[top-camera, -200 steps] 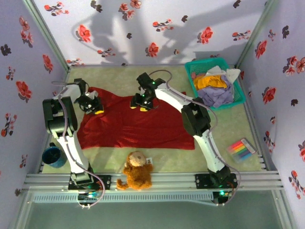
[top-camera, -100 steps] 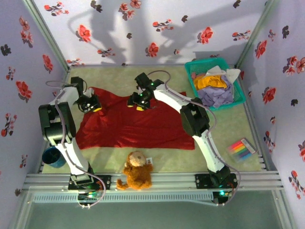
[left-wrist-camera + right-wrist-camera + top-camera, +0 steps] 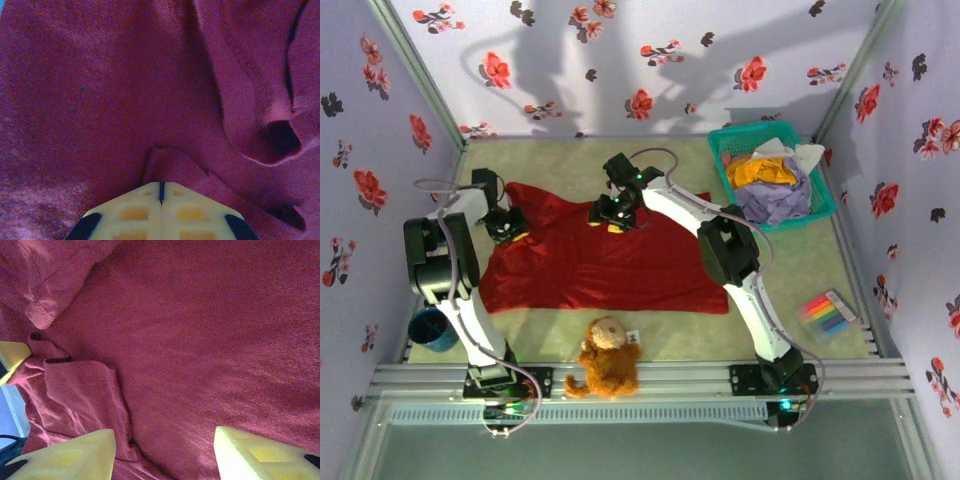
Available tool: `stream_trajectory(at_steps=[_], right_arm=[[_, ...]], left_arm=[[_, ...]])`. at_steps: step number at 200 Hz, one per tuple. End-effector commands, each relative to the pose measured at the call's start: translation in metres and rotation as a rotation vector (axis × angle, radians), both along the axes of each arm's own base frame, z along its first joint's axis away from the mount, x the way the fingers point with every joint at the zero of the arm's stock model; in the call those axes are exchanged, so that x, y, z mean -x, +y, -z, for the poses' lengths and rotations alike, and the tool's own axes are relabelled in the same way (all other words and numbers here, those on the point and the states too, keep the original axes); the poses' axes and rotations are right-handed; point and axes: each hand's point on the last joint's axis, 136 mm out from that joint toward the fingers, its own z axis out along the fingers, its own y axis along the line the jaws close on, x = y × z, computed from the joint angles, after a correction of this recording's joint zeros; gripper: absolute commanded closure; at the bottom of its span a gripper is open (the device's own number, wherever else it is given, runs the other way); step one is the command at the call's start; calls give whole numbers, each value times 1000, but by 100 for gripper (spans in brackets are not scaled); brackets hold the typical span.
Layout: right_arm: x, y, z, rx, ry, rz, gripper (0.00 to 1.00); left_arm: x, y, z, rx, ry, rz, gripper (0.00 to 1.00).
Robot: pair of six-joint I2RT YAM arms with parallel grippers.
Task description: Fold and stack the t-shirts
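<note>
A large deep-red t-shirt point(image 3: 600, 260) lies spread on the table, rumpled along its far edge. My left gripper point(image 3: 512, 230) sits at the shirt's far left corner. Its yellow fingers point(image 3: 130, 215) are shut, with a raised ridge of red cloth point(image 3: 170, 160) running out from the tips. My right gripper point(image 3: 609, 218) hovers over the shirt's far middle edge. It is open, its fingers point(image 3: 65, 457) wide apart above flat red cloth point(image 3: 200, 340) next to a folded flap point(image 3: 80, 390). Mustard-orange point(image 3: 765, 172), lavender point(image 3: 775, 202) and white point(image 3: 802, 153) t-shirts lie heaped in the basket.
The teal mesh basket point(image 3: 720, 142) stands at the far right corner. A brown plush teddy point(image 3: 606, 360) sits at the near edge, just below the red shirt. Coloured markers point(image 3: 825, 313) lie near right. A blue cup point(image 3: 428, 327) stands at the near left corner.
My left gripper has shifted slightly left and back with the shirt's corner, and its elbow has swung left. The right gripper has moved a little to the left along the far edge.
</note>
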Motion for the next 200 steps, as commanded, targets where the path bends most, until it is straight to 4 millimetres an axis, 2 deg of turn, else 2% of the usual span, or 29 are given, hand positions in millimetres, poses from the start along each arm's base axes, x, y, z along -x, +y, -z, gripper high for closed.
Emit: stream_trajectory(at_steps=[1, 66, 115, 133, 144, 152, 162, 181, 200], right_arm=[[2, -7, -4, 31, -18, -11, 44], [6, -16, 3, 52, -17, -9, 44], [9, -22, 1, 58, -17, -13, 44], [8, -23, -3, 58, -26, -13, 44], [8, -25, -5, 59, -30, -14, 44], [8, -25, -6, 60, -31, -17, 44], [9, -26, -6, 64, -32, -21, 44], [12, -30, -3, 78, -26, -25, 44], [15, -32, 1, 81, -20, -25, 44]], left_arm=[[-8, 9, -20, -43, -101, -47, 100], [-8, 18, -41, -57, -231, -77, 100], [2, 26, -6, 6, -76, -111, 100], [0, 24, 6, 57, -24, -96, 89], [-7, 22, -1, 62, -41, -60, 77], [-13, 21, -14, 67, -84, -26, 66], [-21, 18, -33, 84, -145, 14, 59], [-25, 25, -64, 92, -208, 29, 54], [-21, 50, -76, 93, -214, -46, 54]])
